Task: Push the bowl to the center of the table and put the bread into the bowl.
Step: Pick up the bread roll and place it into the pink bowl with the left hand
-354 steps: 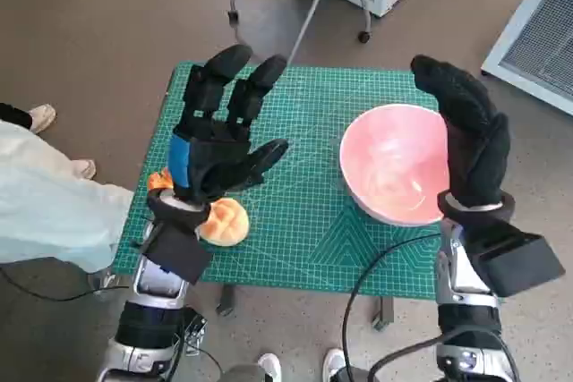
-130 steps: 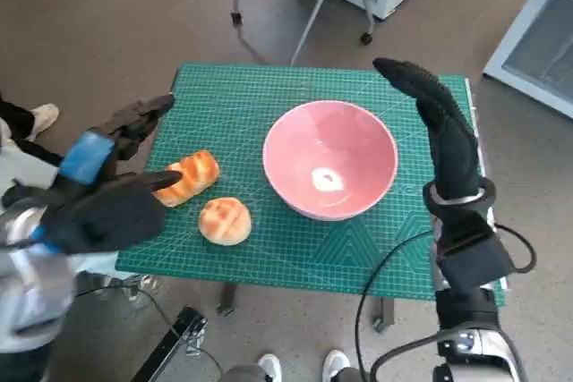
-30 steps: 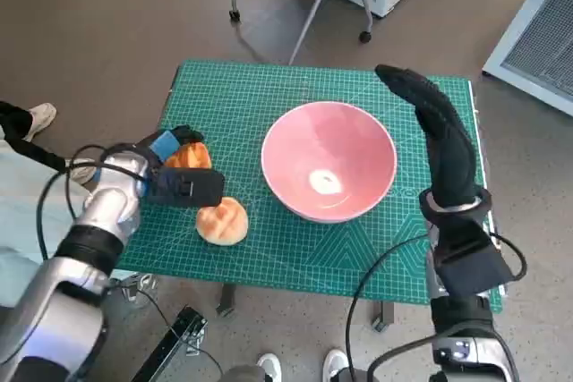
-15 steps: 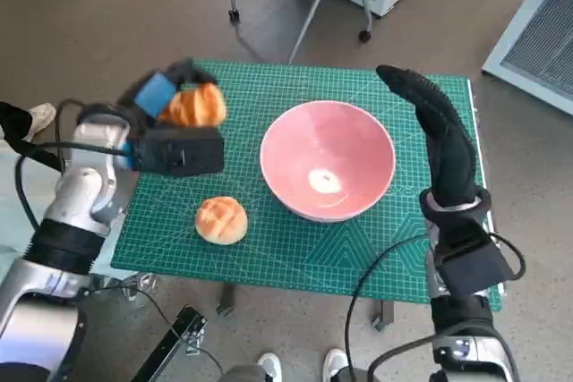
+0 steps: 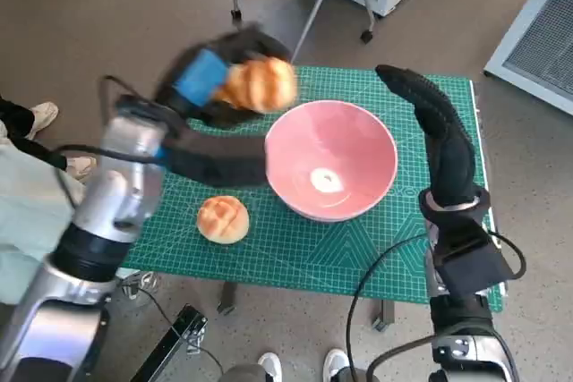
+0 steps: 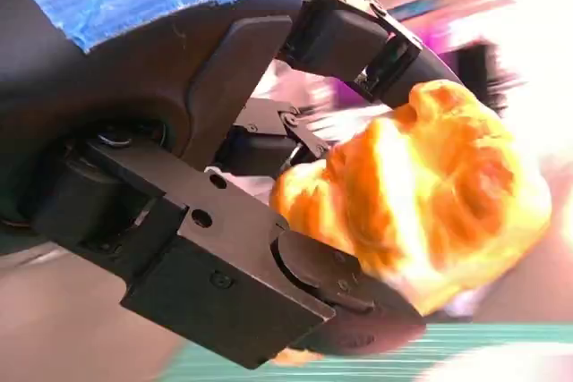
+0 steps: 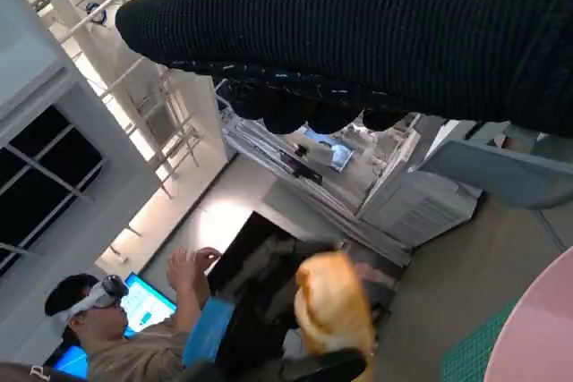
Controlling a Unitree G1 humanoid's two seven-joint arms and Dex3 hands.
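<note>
Head view, looking steeply down on a green mat covering the small table. The pink bowl stands near the mat's centre, slightly toward 3 o'clock. The left hand, blue tape across its back, is raised above the mat at about 10 o'clock from the bowl and grips a golden loaf — the loaf is blurred in this view, just outside the bowl's rim and, as far as the blur allows, clear of it. In the left wrist view the loaf sits clamped between black fingers curling over one side and a thumb pad beneath, so the hand is closed firmly on it. A second piece, a round bun, lies on the mat at 8 o'clock from the bowl, apart from its base. The right hand, gloved, is held flat with its fingers straight and together at 3 o'clock, raised well above the table, and holds nothing; it is clear of the bowl. The right wrist view shows the glove above, the lifted loaf beyond, and a person with a headset seated behind.
</note>
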